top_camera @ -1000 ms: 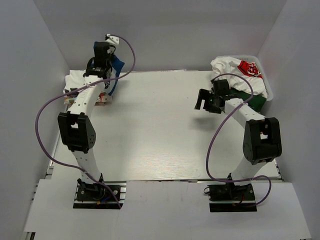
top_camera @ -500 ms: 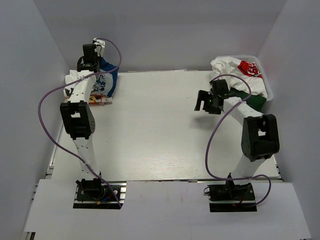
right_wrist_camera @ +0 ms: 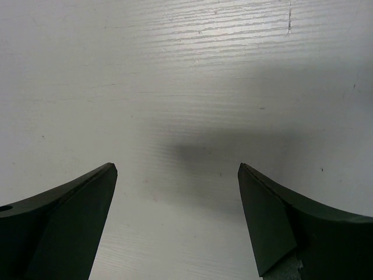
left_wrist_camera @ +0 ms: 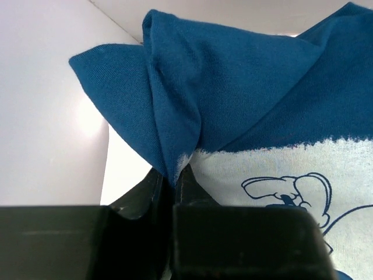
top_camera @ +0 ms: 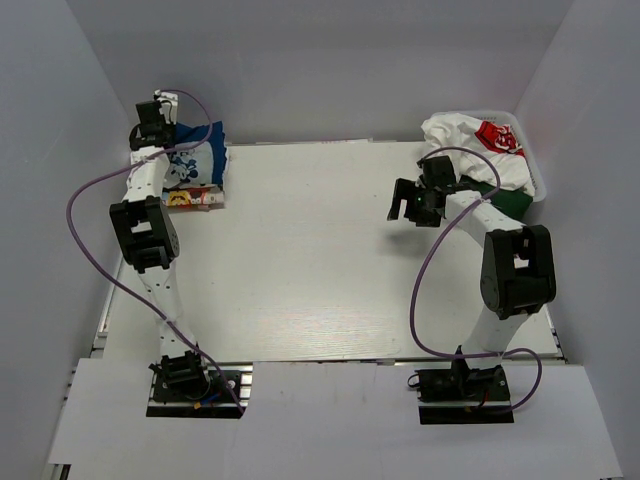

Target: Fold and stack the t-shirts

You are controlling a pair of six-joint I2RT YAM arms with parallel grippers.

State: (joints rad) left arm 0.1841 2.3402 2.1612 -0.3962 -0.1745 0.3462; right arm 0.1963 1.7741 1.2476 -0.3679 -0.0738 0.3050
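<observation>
A dark blue t-shirt [top_camera: 197, 160] with a white cartoon print lies on a stack of folded tees [top_camera: 196, 197] at the far left of the table. My left gripper [top_camera: 153, 118] is at the back left corner, shut on a pinched fold of the blue t-shirt [left_wrist_camera: 233, 87]; the fold runs up from between the jaws in the left wrist view, where the gripper [left_wrist_camera: 173, 175] is at the bottom. My right gripper [top_camera: 405, 204] is open and empty above bare table [right_wrist_camera: 186, 70]. A white tee with red print [top_camera: 497, 136] and a dark green piece [top_camera: 511, 204] lie in the basket.
The white mesh basket [top_camera: 538, 172] stands at the back right corner, right behind my right arm. White walls close in the table at the left, back and right. The left arm's purple cable [top_camera: 90, 200] loops out toward the left wall.
My left gripper has moved left and down, drawing the blue t-shirt out over the stack. My right gripper has hardly moved.
</observation>
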